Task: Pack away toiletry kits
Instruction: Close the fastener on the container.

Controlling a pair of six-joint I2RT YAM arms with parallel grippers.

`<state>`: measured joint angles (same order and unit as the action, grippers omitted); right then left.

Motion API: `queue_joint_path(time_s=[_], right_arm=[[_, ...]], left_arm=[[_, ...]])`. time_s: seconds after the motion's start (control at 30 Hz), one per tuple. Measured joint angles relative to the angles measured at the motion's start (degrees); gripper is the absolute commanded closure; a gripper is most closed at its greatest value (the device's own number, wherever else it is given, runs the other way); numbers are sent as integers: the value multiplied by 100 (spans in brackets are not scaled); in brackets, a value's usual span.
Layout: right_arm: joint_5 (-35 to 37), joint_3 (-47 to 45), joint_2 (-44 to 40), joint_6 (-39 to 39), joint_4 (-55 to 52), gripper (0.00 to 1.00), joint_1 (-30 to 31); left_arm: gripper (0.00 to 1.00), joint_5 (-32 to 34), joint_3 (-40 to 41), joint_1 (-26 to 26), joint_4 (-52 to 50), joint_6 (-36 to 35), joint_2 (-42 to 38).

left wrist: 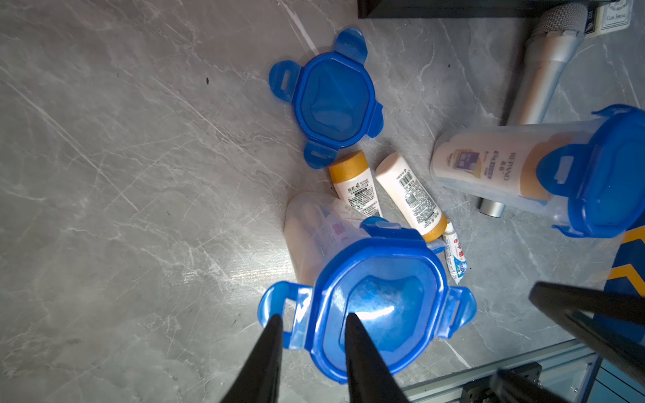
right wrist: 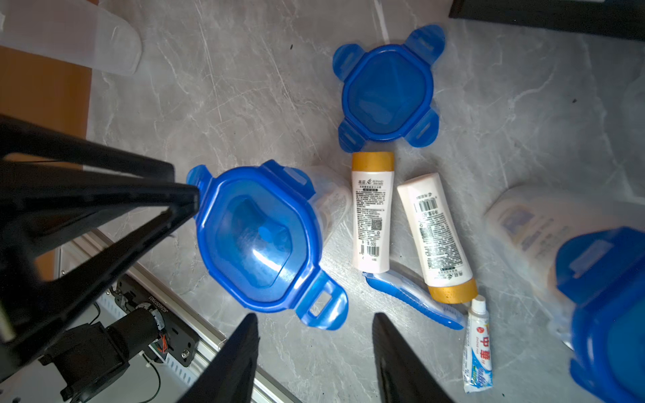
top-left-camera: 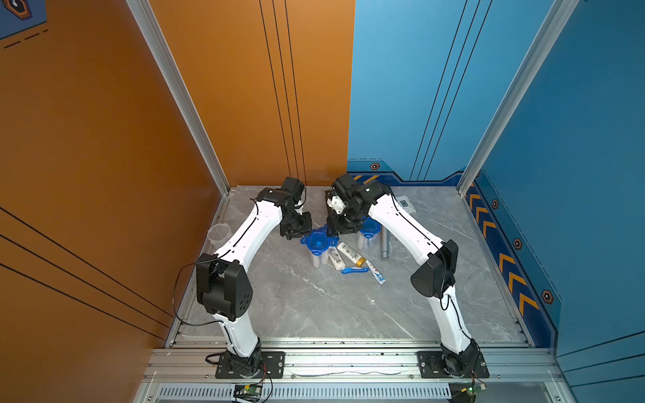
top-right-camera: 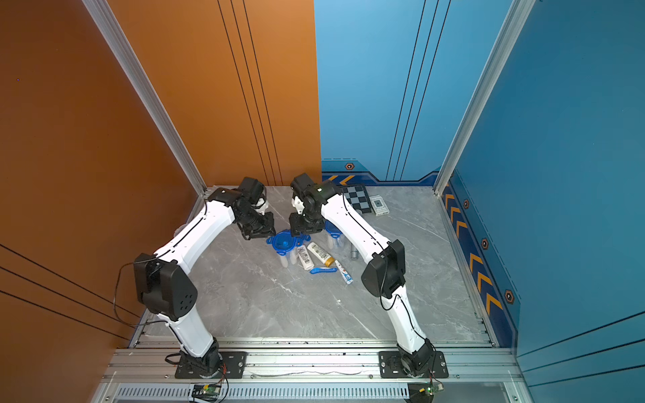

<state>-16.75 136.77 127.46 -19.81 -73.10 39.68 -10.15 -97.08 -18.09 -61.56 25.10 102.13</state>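
**Light cup, stiff lid tabs**

The left gripper (left wrist: 312, 315), narrowly parted, straddles a tab of the lid (left wrist: 380, 303) on the middle cup (left wrist: 314, 226). The right gripper (right wrist: 316, 315), wider and empty, hangs beside another tab. The cup looks light and tippy, so press tabs, not walls. Its contents are unclear. A second cup (left wrist: 450, 174) holds a bottle (left wrist: 488, 164). Two loose bottles (right wrist: 371, 213), toothbrush (right wrist: 412, 300), toothpaste tube (right wrist: 478, 349) and spare lid (right wrist: 387, 90) lie alongside.

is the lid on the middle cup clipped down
On but unclipped: the lid sits on the cup, its side tabs flare outward, not folded down.
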Motion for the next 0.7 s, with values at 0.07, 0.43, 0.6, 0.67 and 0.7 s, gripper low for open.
queue_joint_path(time_s=[0.07, 0.43, 0.6, 0.67, 0.7], right_arm=[[-17, -72, -7, -15, 2, 50, 9], [-138, -271, -7, -122, 2, 58, 9], [-146, -271, -7, -146, 4, 59, 15], [-151, -271, -4, -149, 4, 59, 50], [-170, -271, -4, -153, 9, 59, 74]], left_arm=[[67, -2, -17, -2, 0, -28, 66], [68, -44, -20, -2, -2, -94, 109], [68, -59, -20, -2, -2, -94, 109], [68, -61, -4, -2, 0, -94, 109], [68, -61, 17, -2, 0, -94, 109]])
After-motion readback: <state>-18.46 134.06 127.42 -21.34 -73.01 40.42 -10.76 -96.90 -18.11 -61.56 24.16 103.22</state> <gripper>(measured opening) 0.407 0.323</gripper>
